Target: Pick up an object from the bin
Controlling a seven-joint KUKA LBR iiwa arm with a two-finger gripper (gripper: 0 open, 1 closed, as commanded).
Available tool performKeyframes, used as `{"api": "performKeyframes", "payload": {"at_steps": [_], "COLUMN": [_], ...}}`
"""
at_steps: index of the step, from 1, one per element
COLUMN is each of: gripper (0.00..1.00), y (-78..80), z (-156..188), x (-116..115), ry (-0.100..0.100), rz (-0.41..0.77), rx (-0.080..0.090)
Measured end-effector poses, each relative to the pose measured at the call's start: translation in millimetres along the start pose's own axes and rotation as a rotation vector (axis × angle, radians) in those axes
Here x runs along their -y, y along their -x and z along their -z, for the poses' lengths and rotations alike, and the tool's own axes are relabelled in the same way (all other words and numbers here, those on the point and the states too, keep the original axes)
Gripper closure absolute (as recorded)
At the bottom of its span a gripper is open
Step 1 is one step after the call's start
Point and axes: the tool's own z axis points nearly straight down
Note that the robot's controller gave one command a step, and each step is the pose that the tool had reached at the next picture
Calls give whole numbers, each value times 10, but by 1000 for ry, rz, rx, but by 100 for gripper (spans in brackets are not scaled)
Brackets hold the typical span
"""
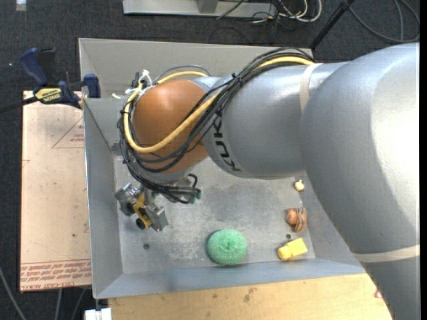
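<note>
My gripper [142, 210] hangs low over the left part of the bin floor, close to the left wall, under the orange wrist cover. A small yellow bit shows at its tip; I cannot tell whether that is a loose thing or part of the gripper. The nearest loose thing is a green, round, fuzzy ball [227, 247], to the gripper's right by the front wall and well apart from it.
A yellow block [292, 249] lies in the front right corner. Just behind it sit a small brown and orange thing [295, 219] and a tiny cream piece [299, 186]. The thick arm covers the bin's back and right side.
</note>
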Motion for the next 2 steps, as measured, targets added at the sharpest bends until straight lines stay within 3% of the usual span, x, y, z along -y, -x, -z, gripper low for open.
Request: {"api": "performKeyframes", "payload": {"at_steps": [2], "gripper": [100], "y": [1], "z": [157], "x": [-4], "ry": [-2], "rz": [-1], "rx": [3]}}
